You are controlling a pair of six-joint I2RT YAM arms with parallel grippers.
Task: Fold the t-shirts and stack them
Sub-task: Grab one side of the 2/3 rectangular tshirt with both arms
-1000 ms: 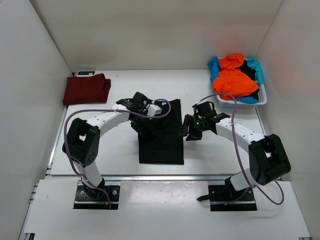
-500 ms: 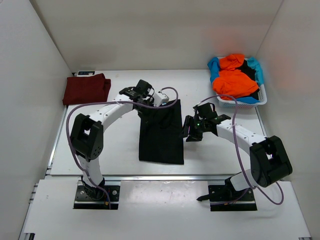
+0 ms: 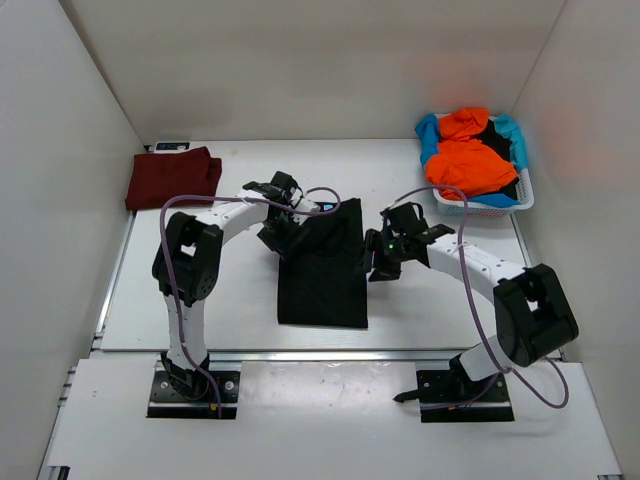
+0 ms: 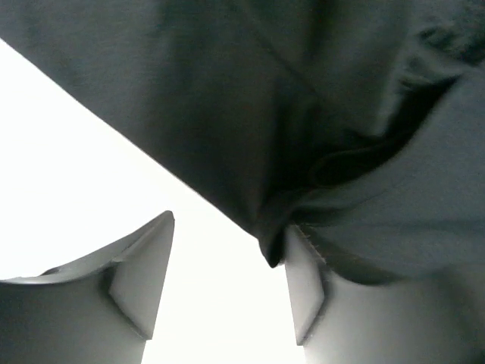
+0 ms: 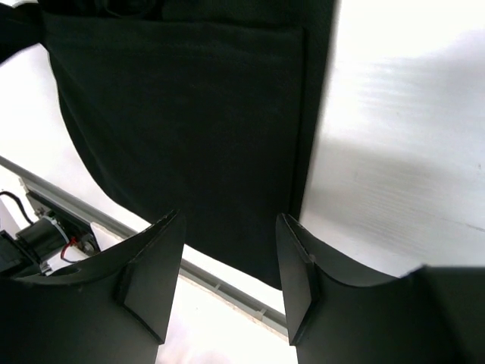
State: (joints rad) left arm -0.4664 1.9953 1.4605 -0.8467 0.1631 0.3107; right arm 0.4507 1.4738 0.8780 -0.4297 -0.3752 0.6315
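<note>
T-shirt (image 3: 322, 270), black, mid-frame: folded strip, long axis top-to-bottom. Left gripper (image 3: 277, 238) at its upper-left corner, jaws apart, hem brushing one finger, nothing clamped. Right gripper (image 3: 374, 262) just beside right edge, jaws apart, empty. Left arm nearer top end.

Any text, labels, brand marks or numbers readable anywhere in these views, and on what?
No readable text in any view.
black t-shirt: plain, no print or tag showing.
basket: no marks visible.
dark red t-shirt: plain.
small dark strip just beyond the dark red t-shirt: too small to read.
</note>
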